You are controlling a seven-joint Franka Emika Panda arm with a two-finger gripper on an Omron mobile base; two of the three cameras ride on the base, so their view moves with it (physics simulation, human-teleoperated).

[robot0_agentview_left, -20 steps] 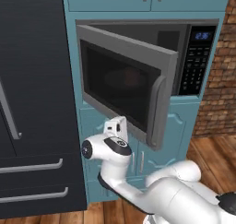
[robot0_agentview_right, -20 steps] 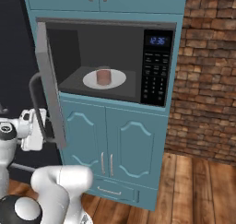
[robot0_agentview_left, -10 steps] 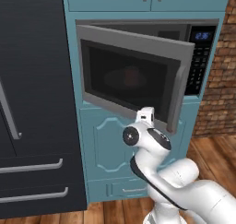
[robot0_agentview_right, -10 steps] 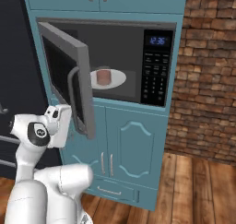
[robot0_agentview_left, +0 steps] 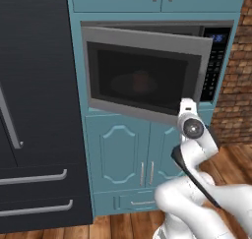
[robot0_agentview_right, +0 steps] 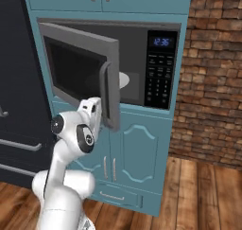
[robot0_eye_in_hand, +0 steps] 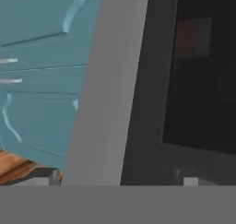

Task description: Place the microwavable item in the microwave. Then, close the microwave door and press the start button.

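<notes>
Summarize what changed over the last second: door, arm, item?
The microwave door swung from wide open to roughly half shut, with the gripper following by its lower edge; whether they touch is unclear. Nothing was grasped or released. The microwavable item stayed on the plate, now seen through the glass; the microwave display stays lit.

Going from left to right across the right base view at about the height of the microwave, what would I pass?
Black fridge front → grey metal-framed microwave door with dark glass window → white round plate inside the microwave → black keypad strip with blue digital display → red brick wall.
</notes>
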